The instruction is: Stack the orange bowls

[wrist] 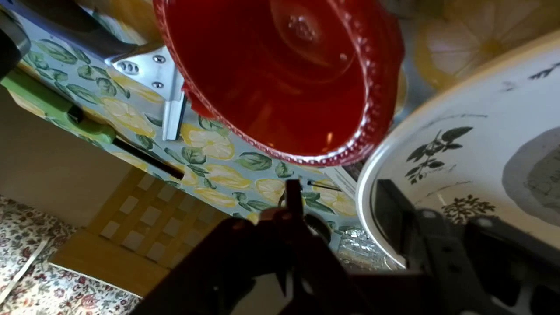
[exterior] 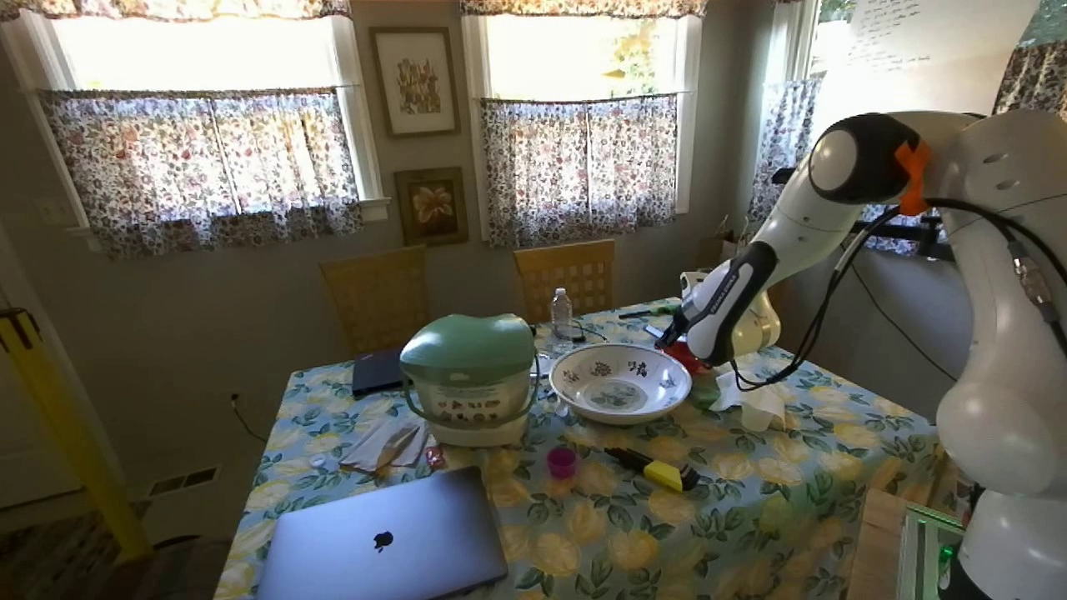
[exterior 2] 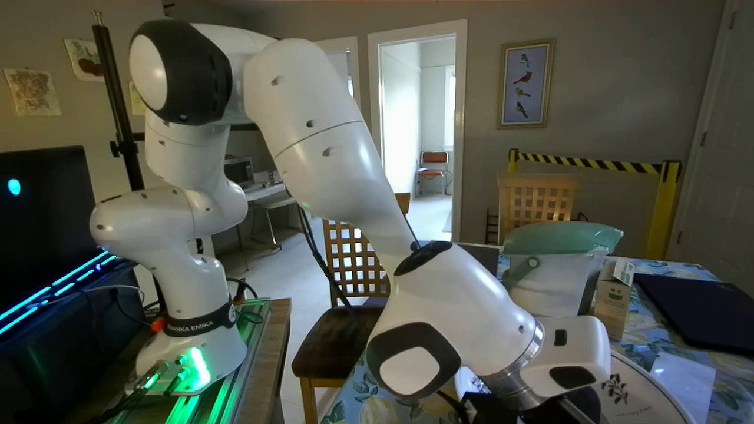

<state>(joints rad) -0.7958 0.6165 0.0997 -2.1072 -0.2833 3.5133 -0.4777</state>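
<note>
One red-orange bowl is all we can make out (whether a second sits beneath it, we cannot tell); it lies on the worktop, just below the jaws in an exterior view. The jaws stand about half open, still parting, and hold nothing. We judge the step as letting that bowl go and backing away. To do it well, we should bring the jaws clear of the white dish, whose rim one jaw overlaps in the wrist view, and keep them from catching the bowl. The jaws should finish opening, then rise clear and leave the bowl where it lies. The arm arches high, slopes down and folds low, the jaws tilted rather than plumb.
</note>
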